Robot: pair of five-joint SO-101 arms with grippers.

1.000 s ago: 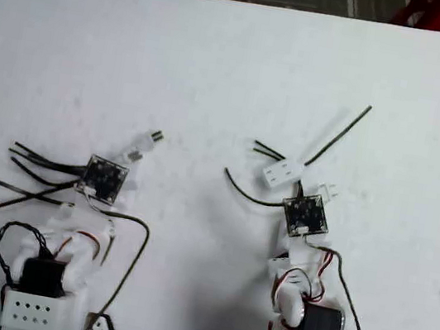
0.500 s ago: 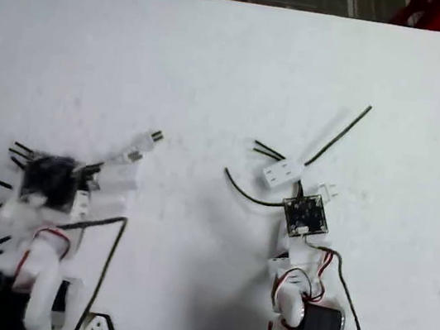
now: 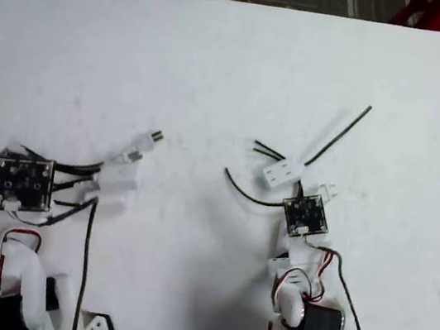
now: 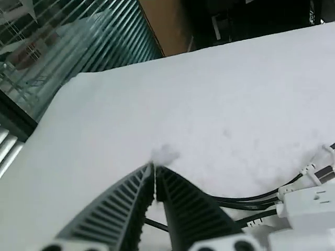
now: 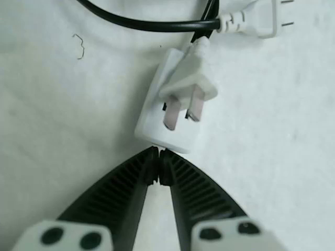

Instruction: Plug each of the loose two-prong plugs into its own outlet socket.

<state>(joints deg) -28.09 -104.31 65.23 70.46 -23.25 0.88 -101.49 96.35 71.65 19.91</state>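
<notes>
On the white table lies a white outlet socket (image 3: 281, 173) with black cables, and a white two-prong plug (image 5: 191, 86) rests flat on that outlet socket (image 5: 167, 112), prongs bare. A second plug (image 5: 259, 21) on a black cable lies just beyond it. My right gripper (image 5: 158, 157) is shut and empty, tips right at the socket's near edge. On the left, another outlet socket (image 3: 117, 182) and a loose plug (image 3: 141, 146) lie with black cables. My left gripper (image 4: 155, 172) is shut and empty, off to the side of this socket (image 4: 309, 201).
The left arm's wrist board (image 3: 23, 184) sits near the table's left edge, the right arm's board (image 3: 306, 214) just in front of the right socket. A small bent wire (image 5: 78, 44) lies on the table. A long black cable (image 3: 337, 138) runs back to the right.
The left arm has swung left, away from the left socket and its cables. The right arm, plugs and sockets have not moved.
</notes>
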